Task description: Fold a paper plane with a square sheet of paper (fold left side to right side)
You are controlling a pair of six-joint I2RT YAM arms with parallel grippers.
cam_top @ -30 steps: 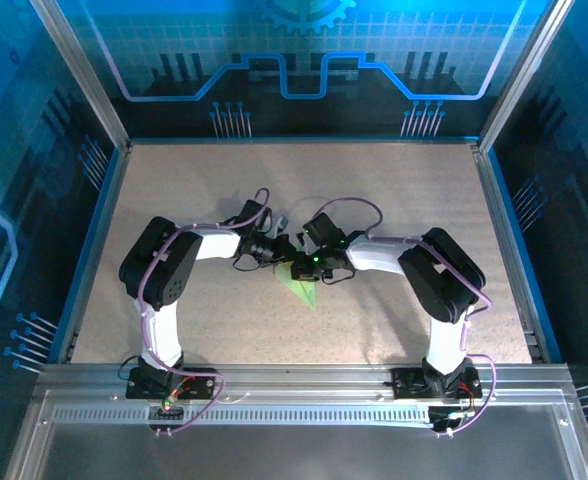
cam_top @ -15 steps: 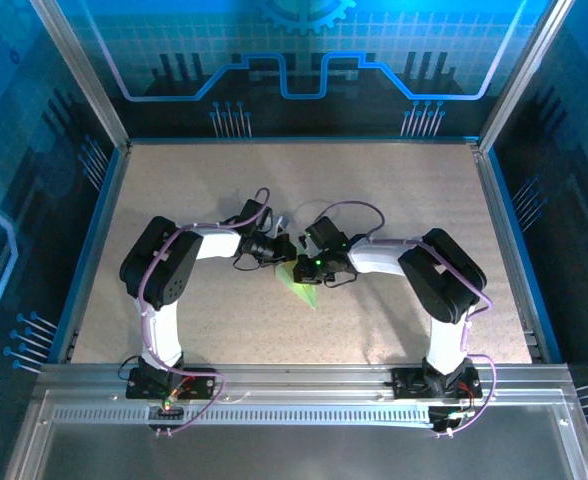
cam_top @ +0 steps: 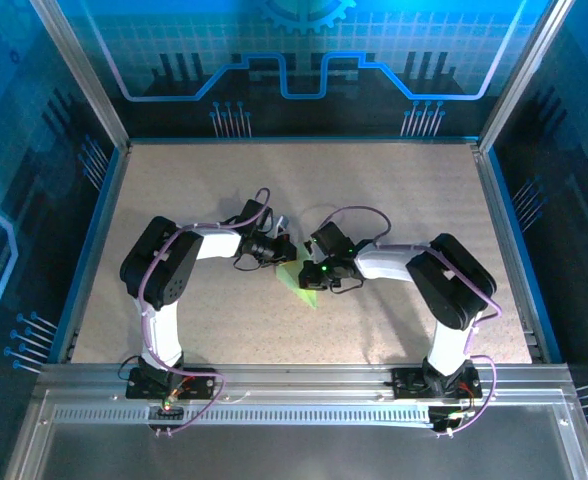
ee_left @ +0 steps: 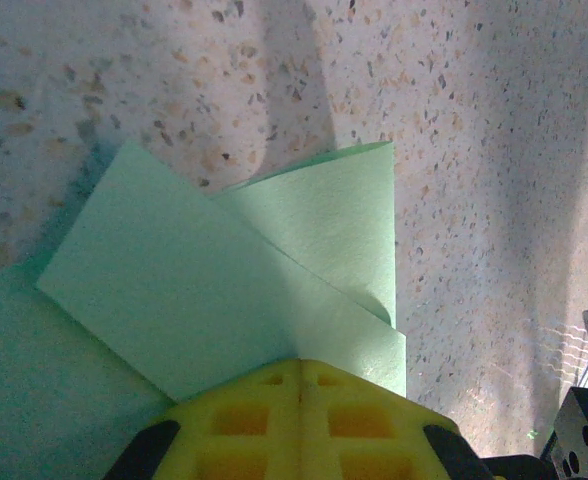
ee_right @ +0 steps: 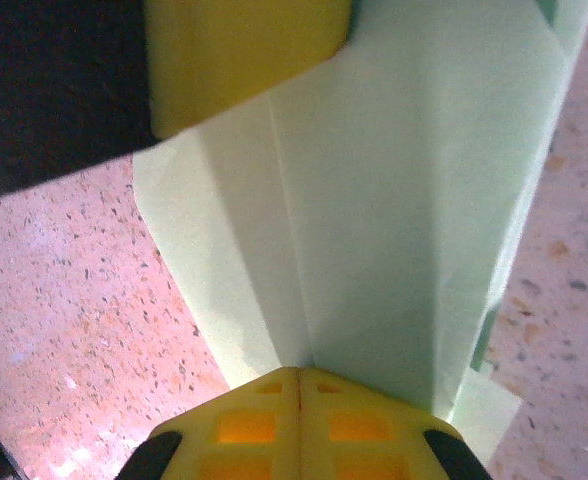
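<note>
Two grippers, one paper item and one surface, entered as we found them:

- Left gripper (ee_left: 299,372): the yellow fingers were pressed together with the seam closed. The tips were down on the green paper. We could not tell whether any layer was nipped between them.
- Right gripper (ee_right: 299,378): the yellow fingers were likewise pressed together, with the tips set on the paper at its centre crease.
- Paper plane (cam_top: 301,284): pale green, part-folded, lying on the table. Just ahead of the left gripper's tips, two overlapping flaps fanned out. Ahead of the right gripper's tips, a long creased panel ran away to one of the left gripper's fingers (ee_right: 244,50), which sat over its far end.
- Table (cam_top: 394,200): speckled beige, directly beneath both grippers.
</note>
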